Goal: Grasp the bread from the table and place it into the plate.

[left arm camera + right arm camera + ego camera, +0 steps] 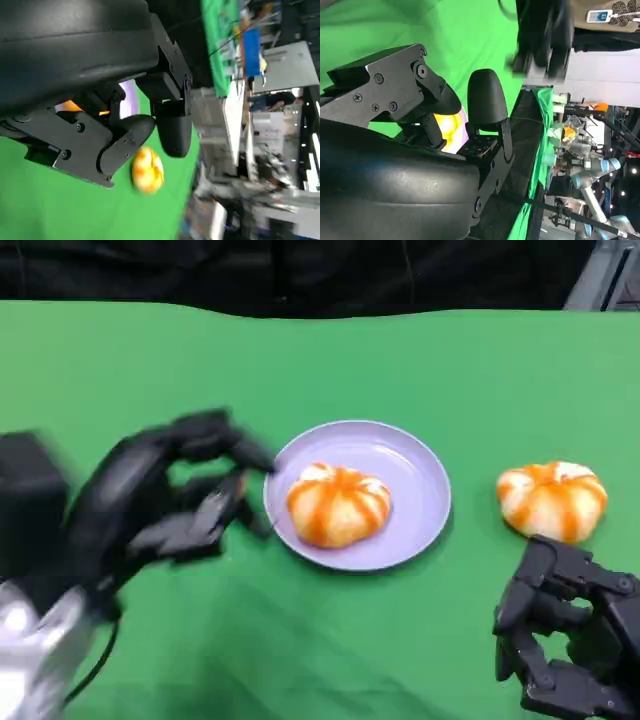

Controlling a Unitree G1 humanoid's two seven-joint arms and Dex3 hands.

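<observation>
Green cloth (480,390); round glazed bread (338,503) on lavender plate (420,480).

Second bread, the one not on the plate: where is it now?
Head view: the loose bread lies on the green table, right of the purple plate, just beyond the right hand.

One bread (338,504) lies in the plate (420,480) at the middle of the table (300,360). A second bread (552,500) lies on the table to the right of the plate, apart from it. The left hand (170,500) is just left of the plate, and the right hand (565,640) is in front of the second bread.
</observation>
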